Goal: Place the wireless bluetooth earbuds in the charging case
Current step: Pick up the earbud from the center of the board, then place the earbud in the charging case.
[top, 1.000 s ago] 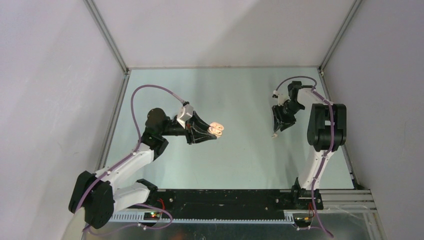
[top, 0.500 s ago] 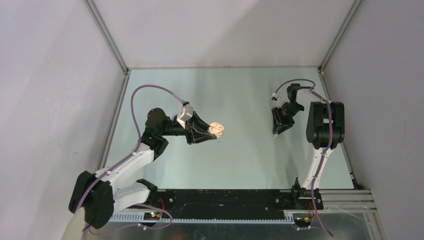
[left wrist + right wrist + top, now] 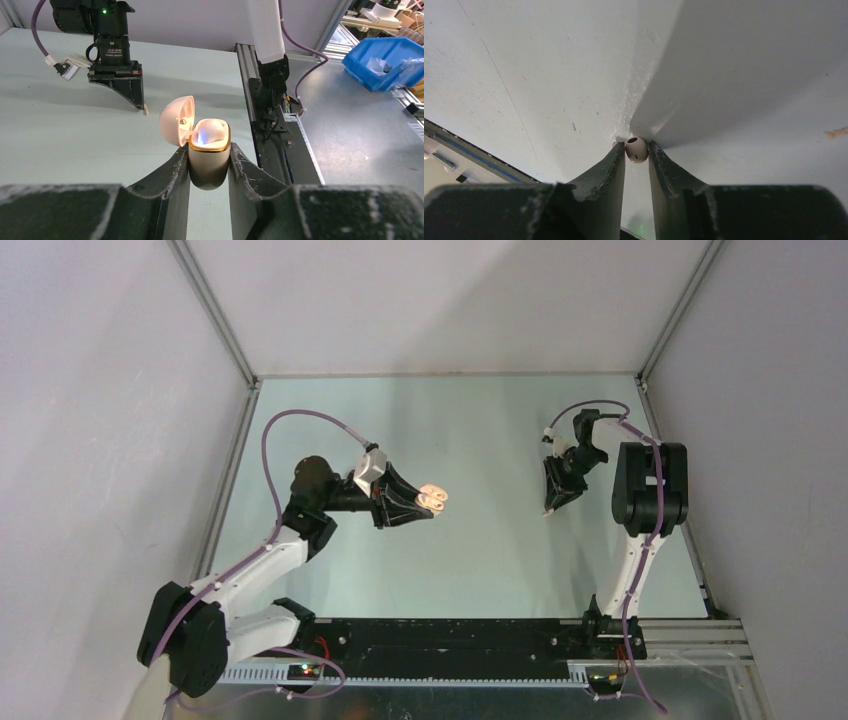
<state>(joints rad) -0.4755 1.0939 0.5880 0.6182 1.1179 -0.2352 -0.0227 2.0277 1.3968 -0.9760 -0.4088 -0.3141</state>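
Clamping the open charging case (image 3: 208, 169), the left gripper (image 3: 209, 151) steadies it for loading — the right gripper (image 3: 636, 146) pinches an off-white earbud (image 3: 636, 150) on the table (image 3: 524, 75), seemingly ready to lift

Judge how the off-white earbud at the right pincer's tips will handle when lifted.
The earbud is rounded, glossy and far smaller than the fingers of the right pincer, so it probably slips or pops out if pinched off-centre. Released on the smooth table, it would likely roll. It looks rigid and very light.

Robotics lab: aluminium frame (image 3: 212, 308), blue parts bin (image 3: 385, 57).
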